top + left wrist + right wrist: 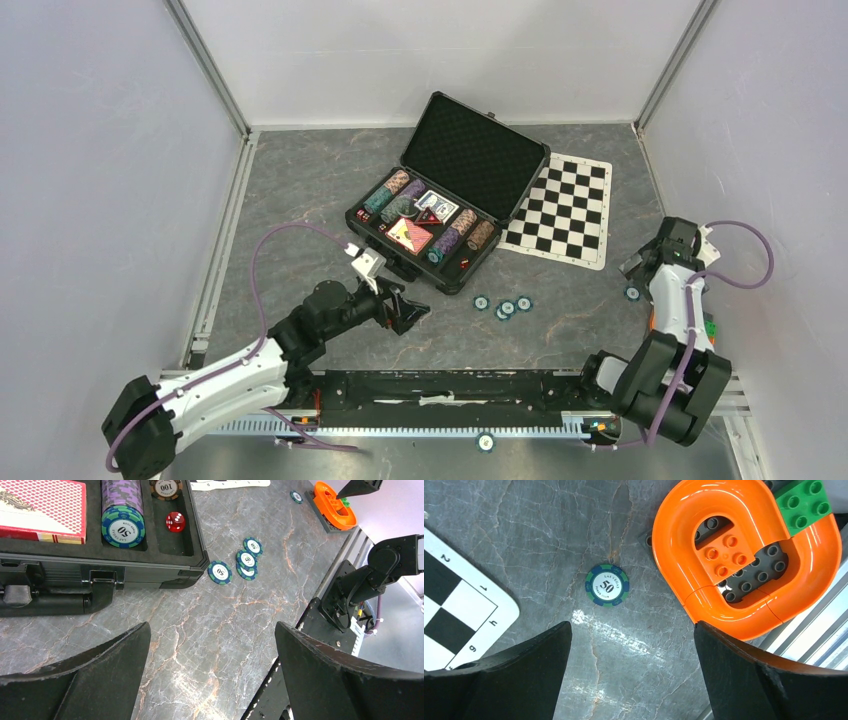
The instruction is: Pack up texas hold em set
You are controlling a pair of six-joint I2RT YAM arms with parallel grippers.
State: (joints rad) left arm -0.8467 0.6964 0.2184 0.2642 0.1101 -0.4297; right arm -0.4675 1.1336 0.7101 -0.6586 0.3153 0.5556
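The black hinged case point(452, 262) lies open mid-table, holding rows of chips, a red deck point(410, 236), a blue deck point(437, 208) and dice. Several teal chips point(503, 306) lie loose on the table in front of it. My left gripper point(410, 312) is open and empty, low over bare table left of those chips point(220, 572); its view shows the case's corner point(192, 569), a red die point(175, 521) and the red deck point(42, 507). My right gripper point(637, 268) is open and empty just above one teal chip point(607, 585).
The chequered mat point(560, 210) lies right of the case, its corner in the right wrist view point(454, 605). An orange e-shaped piece point(749, 555) with a green brick point(806, 502) sits by the right wall. One chip point(485, 441) lies on the front rail.
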